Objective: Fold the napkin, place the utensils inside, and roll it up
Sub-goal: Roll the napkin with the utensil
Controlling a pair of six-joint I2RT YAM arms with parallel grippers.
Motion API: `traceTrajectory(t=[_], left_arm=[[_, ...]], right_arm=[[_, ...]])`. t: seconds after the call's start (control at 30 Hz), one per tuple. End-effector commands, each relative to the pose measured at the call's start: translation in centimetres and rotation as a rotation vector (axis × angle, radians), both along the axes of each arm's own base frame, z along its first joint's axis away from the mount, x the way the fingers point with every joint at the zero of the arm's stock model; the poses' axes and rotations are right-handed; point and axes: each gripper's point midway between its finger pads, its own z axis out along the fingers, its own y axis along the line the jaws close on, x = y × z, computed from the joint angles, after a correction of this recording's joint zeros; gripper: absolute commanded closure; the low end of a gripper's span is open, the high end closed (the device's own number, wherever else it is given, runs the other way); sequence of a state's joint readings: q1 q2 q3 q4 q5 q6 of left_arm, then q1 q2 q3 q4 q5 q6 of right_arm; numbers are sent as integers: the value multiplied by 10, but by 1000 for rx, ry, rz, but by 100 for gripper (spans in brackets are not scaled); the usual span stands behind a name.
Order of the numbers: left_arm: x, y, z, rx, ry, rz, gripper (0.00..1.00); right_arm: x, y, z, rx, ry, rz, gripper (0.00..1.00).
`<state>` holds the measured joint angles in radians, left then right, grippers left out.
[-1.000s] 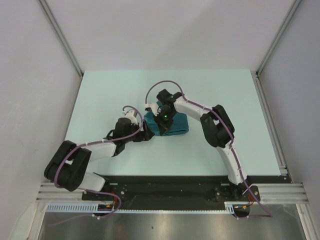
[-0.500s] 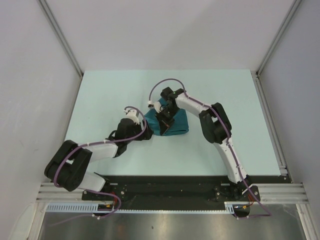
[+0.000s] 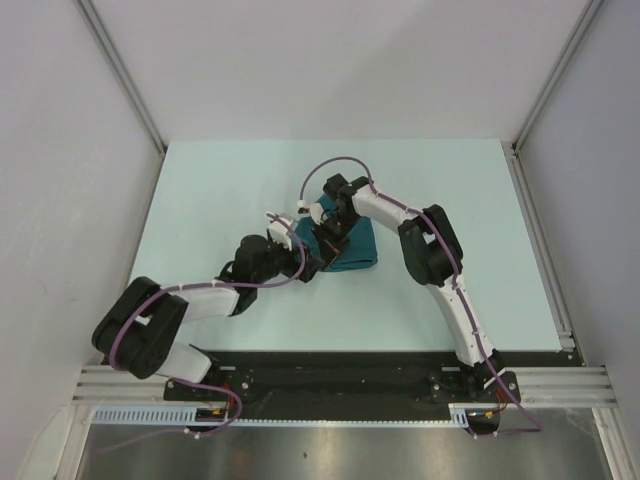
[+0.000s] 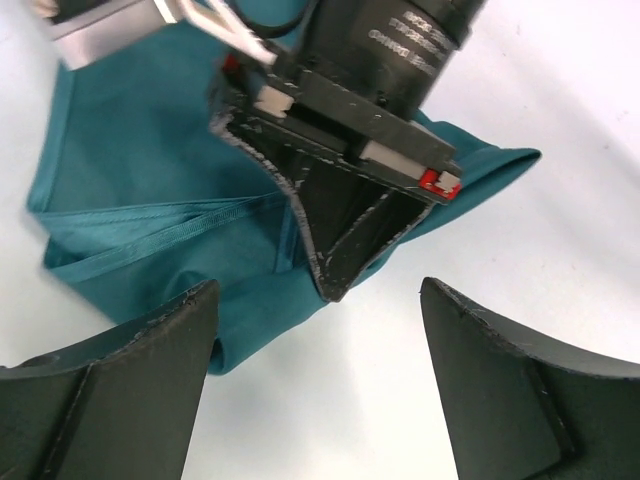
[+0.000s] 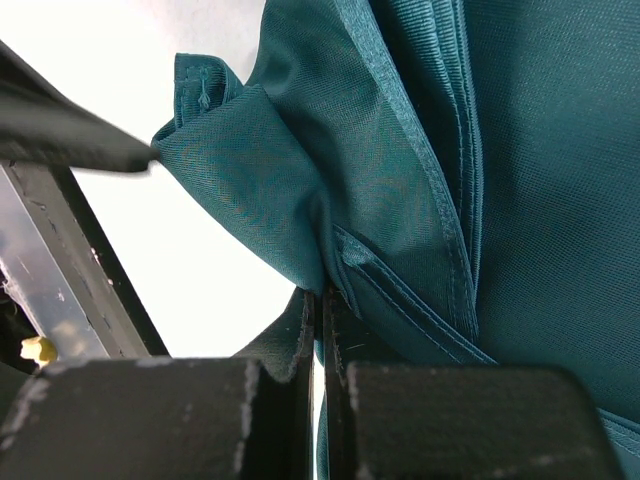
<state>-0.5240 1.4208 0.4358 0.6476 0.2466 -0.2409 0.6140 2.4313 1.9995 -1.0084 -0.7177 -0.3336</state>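
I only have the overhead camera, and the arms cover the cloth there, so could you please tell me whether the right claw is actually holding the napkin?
Observer: Yes, the right claw is shut, with a fold of the napkin pinched in it.
Operator: Thank you. And is the left claw gripping too?
Observer: No, the left claw is wide open beside the napkin's edge, holding nothing.

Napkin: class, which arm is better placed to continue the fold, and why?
Right. The right end effector is shut on a fold of the napkin; the left end effector is open beside it, holding nothing.
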Motion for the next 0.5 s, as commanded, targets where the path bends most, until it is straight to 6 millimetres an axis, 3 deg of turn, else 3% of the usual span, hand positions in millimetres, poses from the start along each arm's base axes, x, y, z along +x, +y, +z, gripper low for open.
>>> traceTrajectory(t=[0.0, 0.2, 0.47], left_arm=[[2, -24, 16, -41, -73, -107, 13], [-3, -23, -13, -16, 20, -104, 16], [1, -11, -31, 48, 65, -34, 23]], right_arm=[[-4, -19, -42, -125, 15, 15, 100], [-2, -20, -41, -123, 18, 8, 100], [-2, -22, -41, -121, 24, 3, 100]])
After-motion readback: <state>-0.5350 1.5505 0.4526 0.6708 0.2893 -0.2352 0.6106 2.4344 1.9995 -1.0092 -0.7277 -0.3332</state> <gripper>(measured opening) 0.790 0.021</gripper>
